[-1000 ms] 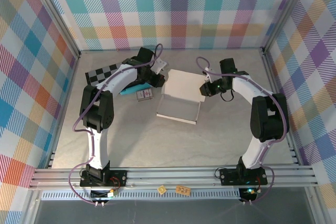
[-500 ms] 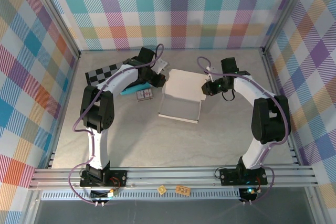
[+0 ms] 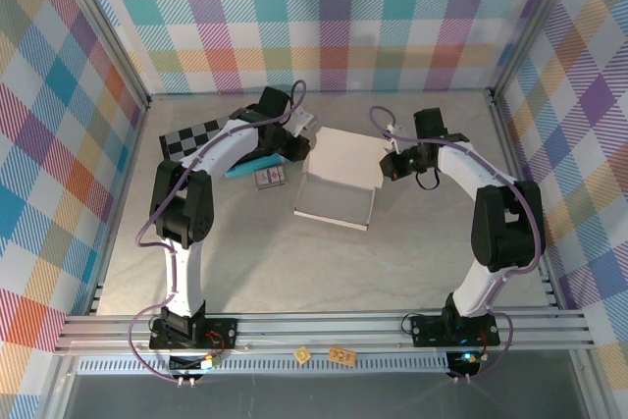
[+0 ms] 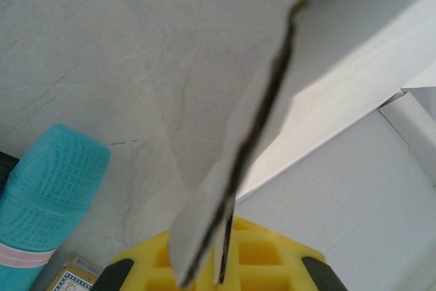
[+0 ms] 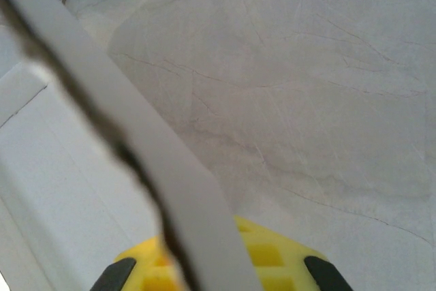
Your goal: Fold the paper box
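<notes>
Top external view, bottom of frame: two arm bases bolted to a metal rail [image 3: 314,331] at the near edge of the worktop [image 3: 294,272]. Higher up, left arm [image 3: 221,144] curving in from the left and right arm [image 3: 471,169] from the right, both reaching toward mid-frame. Between them, the paper box [image 3: 339,179]: white card, creased across its middle, lying just above centre. Left jaws at its upper-left corner, right jaws at its right edge. Just left of the box, a small printed card [image 3: 269,178], close beside a teal object [image 3: 240,170] partly under the left arm. Farther up and left, a checkerboard [image 3: 191,136]. Behind everything, plaid walls [image 3: 334,17].

Left wrist view, bottom centre: left jaws closed together on a thin flap of the paper box [image 4: 266,100], seen edge-on against a yellow pad [image 4: 266,257]. Flap rising toward upper right, more white card at right. At lower left, the ribbed teal object [image 4: 48,189] and a corner of the printed card [image 4: 71,279].

Right wrist view, bottom centre: right jaws closed together on another flap [image 5: 143,141], slanting up to upper left across a yellow pad [image 5: 266,253]. White card at lower left, bare worktop at right.
</notes>
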`<control>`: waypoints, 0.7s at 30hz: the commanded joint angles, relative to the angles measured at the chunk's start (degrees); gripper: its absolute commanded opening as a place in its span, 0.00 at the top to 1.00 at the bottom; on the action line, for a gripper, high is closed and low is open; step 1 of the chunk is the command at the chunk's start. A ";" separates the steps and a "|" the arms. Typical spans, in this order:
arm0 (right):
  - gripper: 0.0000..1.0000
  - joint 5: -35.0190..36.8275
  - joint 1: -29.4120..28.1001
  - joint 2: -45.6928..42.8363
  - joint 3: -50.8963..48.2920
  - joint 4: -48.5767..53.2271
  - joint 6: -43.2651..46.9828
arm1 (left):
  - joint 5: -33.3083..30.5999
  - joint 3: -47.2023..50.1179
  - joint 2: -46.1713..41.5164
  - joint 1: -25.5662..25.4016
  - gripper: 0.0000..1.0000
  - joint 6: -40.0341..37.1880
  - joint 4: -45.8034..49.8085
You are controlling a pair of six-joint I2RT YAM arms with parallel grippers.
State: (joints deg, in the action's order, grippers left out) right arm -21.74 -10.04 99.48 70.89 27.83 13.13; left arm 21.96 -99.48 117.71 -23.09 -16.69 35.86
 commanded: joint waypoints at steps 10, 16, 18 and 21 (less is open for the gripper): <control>1.00 20.89 -6.81 0.34 4.75 -8.28 -20.83 | -10.53 -3.47 2.07 -4.17 1.00 22.96 -9.42; 1.00 25.69 -7.39 2.09 4.75 -18.94 -27.69 | -13.86 -5.23 3.42 -4.56 1.00 28.28 -16.34; 1.00 25.53 -7.45 3.10 4.24 -22.85 -28.58 | -14.87 -5.05 3.79 -4.52 1.00 28.57 -19.27; 1.00 24.73 -7.64 4.43 2.13 -29.00 -29.03 | -14.45 -3.38 4.43 -4.58 1.00 28.64 -25.35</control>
State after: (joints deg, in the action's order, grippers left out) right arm 4.36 -16.88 102.21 74.19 9.39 -12.38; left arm 6.11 -103.00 121.05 -26.59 8.93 18.48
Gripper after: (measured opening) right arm 0.056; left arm 0.047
